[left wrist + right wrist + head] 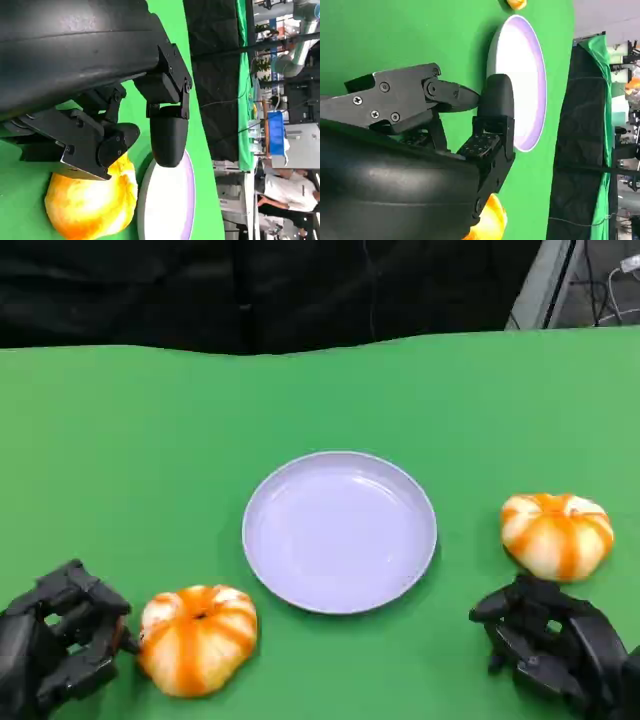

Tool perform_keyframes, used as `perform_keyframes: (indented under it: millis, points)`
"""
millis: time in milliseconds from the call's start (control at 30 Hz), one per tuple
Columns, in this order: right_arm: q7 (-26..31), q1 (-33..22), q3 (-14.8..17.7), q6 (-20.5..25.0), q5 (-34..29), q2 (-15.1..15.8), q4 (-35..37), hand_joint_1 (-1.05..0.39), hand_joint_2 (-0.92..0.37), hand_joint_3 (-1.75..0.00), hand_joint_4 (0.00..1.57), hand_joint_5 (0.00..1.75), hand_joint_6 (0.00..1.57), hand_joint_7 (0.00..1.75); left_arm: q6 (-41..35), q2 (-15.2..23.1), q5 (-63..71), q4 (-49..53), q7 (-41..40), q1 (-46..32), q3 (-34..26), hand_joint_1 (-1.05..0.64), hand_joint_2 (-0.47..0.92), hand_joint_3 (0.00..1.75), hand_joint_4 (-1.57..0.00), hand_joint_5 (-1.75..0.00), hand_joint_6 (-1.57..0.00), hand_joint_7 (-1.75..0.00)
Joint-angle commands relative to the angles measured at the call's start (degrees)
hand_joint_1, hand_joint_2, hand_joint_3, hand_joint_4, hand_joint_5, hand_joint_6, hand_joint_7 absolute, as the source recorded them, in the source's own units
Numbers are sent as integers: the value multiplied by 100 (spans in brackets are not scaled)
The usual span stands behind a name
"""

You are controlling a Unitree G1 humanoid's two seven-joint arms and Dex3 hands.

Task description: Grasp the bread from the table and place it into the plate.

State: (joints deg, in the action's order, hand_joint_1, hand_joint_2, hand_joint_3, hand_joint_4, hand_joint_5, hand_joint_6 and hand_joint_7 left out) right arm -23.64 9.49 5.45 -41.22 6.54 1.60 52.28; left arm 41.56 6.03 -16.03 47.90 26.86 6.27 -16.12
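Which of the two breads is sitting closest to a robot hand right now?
The bread at the table's front left, right beside the left robot hand. The other bread sits slightly farther from the right robot hand.

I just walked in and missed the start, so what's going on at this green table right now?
A humanoid robot is set to move bread onto the empty plate in the middle of the table. Nothing is held. Its left hand sits right beside one orange-striped bun, fingers apart. Its right hand rests just in front of the other bun, not touching it. Both buns lie on the green cloth.
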Motion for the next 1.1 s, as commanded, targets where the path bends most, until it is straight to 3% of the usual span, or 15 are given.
perform_keyframes:
  millis: [33, 900, 933, 967, 1100]
  points:
    - [5, -6, 42, 33, 26, 109, 62, -26, -92, -45, 66, 175, 72, 113, 21, 131, -30, 34, 46, 50, -34, 10, 77, 86, -87, -159, -83, -138]
    - [-10, 19, 61, 32, 30, 115, 92, -27, -92, -44, 65, 175, 72, 111, -1, 133, -150, 22, 9, 66, -145, 9, 75, 86, -89, -156, -83, -136]
    - [-8, 15, 58, 20, 22, 119, 88, -26, -92, -45, 64, 175, 72, 111, -36, 96, -254, -6, 77, 60, -177, 10, 76, 84, -84, -145, -83, -114]
    - [-6, 12, 55, 12, 17, 122, 85, -25, -92, -45, 64, 175, 72, 111, -58, 72, -330, -24, 126, 57, -197, 10, 76, 82, -83, -141, -85, -105]
    - [-5, 11, 54, 7, 14, 124, 83, -25, -92, -45, 63, 175, 72, 111, -69, 62, -406, -23, 189, 58, -210, 11, 76, 80, -81, -137, -87, -94]
